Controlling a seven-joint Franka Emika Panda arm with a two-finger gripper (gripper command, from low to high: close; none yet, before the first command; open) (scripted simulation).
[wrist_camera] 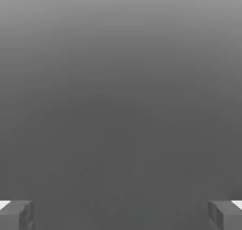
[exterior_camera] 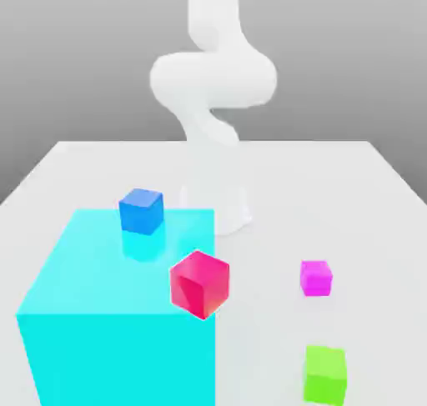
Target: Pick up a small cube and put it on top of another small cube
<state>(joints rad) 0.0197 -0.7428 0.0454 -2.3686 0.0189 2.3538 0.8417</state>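
A small magenta cube [exterior_camera: 316, 278] sits alone toward the white surface's [exterior_camera: 367, 196] right edge in the exterior view, while the empty hand [wrist_camera: 121, 215], fingers spread wide, faces blank grey.

large cyan block [exterior_camera: 117, 338]: nearest, at the exterior view's left | small blue cube [exterior_camera: 140, 211]: on cyan block's top, far side | crimson-red cube [exterior_camera: 199, 283]: tilted at cyan block's right edge | green cube [exterior_camera: 324, 373]: on white table [exterior_camera: 367, 196], near right
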